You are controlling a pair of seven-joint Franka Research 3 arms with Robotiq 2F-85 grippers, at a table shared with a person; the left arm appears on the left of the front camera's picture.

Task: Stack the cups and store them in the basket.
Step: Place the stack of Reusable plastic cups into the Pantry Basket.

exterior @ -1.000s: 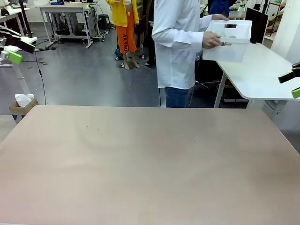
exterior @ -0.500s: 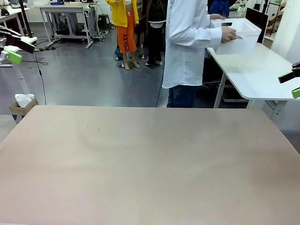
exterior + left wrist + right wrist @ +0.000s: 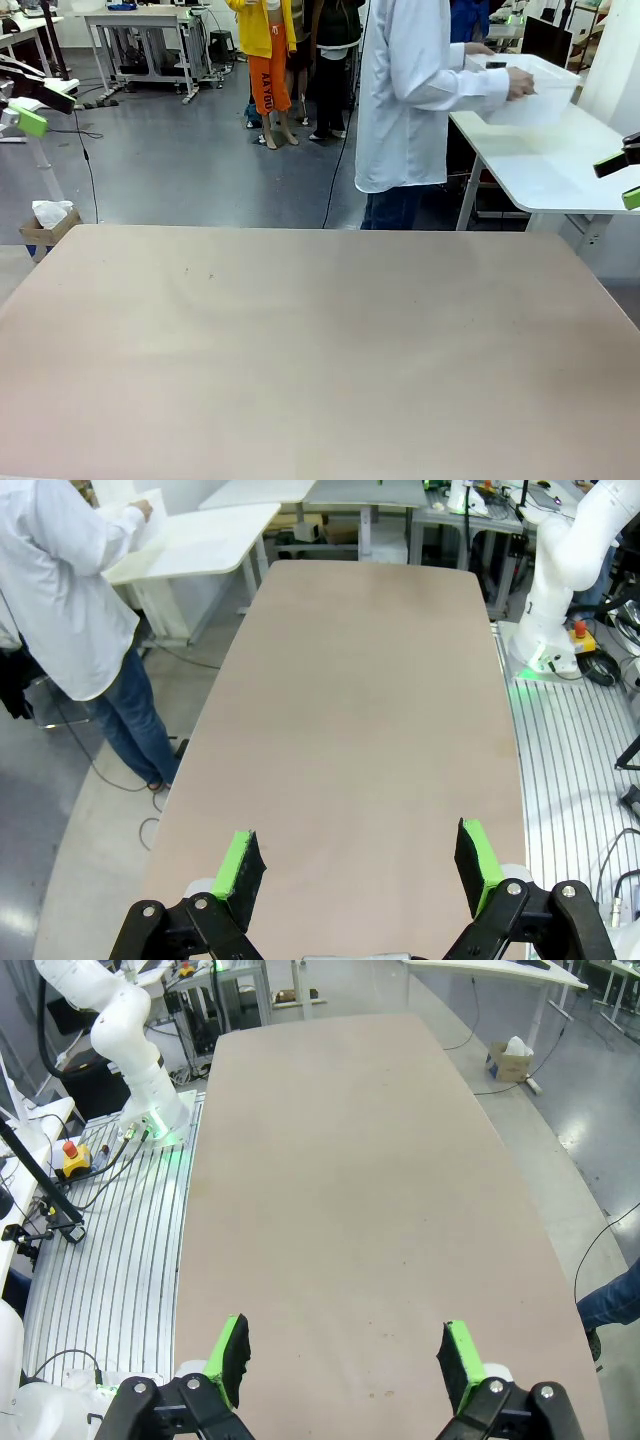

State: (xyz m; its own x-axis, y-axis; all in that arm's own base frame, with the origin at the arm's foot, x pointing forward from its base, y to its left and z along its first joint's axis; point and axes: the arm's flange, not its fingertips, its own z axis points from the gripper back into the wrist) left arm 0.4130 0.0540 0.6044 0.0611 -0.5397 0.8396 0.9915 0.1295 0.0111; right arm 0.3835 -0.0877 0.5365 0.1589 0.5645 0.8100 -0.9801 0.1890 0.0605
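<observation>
Ahead of me the big tan table [image 3: 320, 350] lies bare, a few tiny dark specks near its left part. Past its far edge a person in a white coat [image 3: 405, 90] and blue jeans stands side-on at a white side table [image 3: 545, 160]. On the grey floor at left sits a small cardboard box [image 3: 45, 228] with crumpled white paper in it, a black cable [image 3: 88, 165] trailing beside it. Farther back, a metal-legged workbench [image 3: 140, 40] stands against the wall.
</observation>
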